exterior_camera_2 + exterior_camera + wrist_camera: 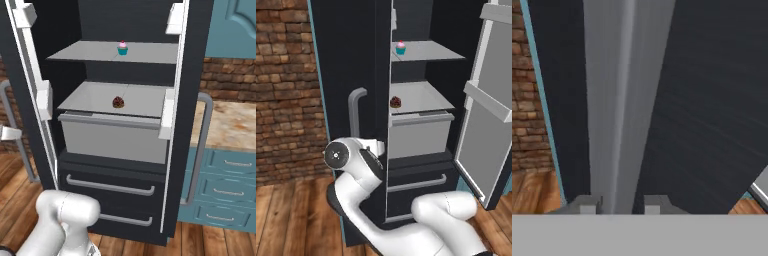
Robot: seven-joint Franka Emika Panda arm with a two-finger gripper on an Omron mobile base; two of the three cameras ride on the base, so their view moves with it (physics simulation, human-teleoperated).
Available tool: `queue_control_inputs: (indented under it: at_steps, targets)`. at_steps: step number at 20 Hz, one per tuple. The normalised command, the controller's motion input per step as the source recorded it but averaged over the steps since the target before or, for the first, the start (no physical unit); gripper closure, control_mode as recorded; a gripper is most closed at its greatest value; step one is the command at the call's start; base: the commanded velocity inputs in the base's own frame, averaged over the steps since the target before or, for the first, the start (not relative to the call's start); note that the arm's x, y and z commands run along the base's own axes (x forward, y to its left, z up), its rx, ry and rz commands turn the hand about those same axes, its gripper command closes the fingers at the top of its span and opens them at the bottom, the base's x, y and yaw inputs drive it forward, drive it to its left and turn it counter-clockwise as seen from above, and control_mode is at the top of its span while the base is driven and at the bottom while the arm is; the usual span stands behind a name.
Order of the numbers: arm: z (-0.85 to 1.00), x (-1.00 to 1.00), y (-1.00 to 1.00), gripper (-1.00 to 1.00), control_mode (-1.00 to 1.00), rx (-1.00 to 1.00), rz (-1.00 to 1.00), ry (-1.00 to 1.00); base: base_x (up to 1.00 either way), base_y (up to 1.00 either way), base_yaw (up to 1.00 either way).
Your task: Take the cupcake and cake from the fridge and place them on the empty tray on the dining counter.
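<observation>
Brick wall and plank floor flank the dark fridge, whose doors stand open. Nearest, in the hand view, the hand sits open at the grey bar handle of the left door, one fingertip on each side of the bar, with the dark door face beside it. From the left base view that handle curves out of the door front just above the arm's white wrist.

Beyond the door, well apart from the hand and higher, the fridge's interior shows. Two dark lower drawers with grey bar pulls are shut; above them a light grey bin is also shut. On the shelf directly over the bin sits the cake, near the front edge. On the upper shelf stands the cupcake, upright, farther back. To the right of the fridge, a marble-topped bench rests on teal drawers.
</observation>
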Motion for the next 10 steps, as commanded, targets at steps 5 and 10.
queue_control_inputs:
  at_steps: [5, 10]
  targets:
    - [0.01, -0.96, 0.32, -1.00, -1.00, -0.12, 0.10, 0.06, 0.00, 0.00, 0.00]
    - [0.11, -1.00, -0.53, -1.00, -1.00, -0.02, 0.07, -0.14, 0.00, 0.00, 0.00]
